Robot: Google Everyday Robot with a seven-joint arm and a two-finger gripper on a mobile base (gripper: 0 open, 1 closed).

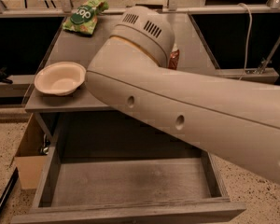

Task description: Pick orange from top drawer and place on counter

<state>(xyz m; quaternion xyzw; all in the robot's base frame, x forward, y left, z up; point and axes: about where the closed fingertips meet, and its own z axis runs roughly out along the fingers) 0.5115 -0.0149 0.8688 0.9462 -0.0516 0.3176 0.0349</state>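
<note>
The top drawer (130, 181) stands pulled open below the counter (81, 48), and the part of its flat grey bottom that shows is bare. The orange is not visible anywhere. My thick white arm (186, 111) crosses the view from the lower right up to its vented joint (142, 24) over the counter's middle. It hides the counter's middle and front right and the drawer's back right. The gripper is out of view, somewhere past the arm.
A white bowl (60, 78) sits near the counter's front left edge. A green snack bag (84, 15) lies at the back left. A sliver of a red can (174, 59) shows behind the arm. A cardboard box (30, 157) stands on the floor left of the drawer.
</note>
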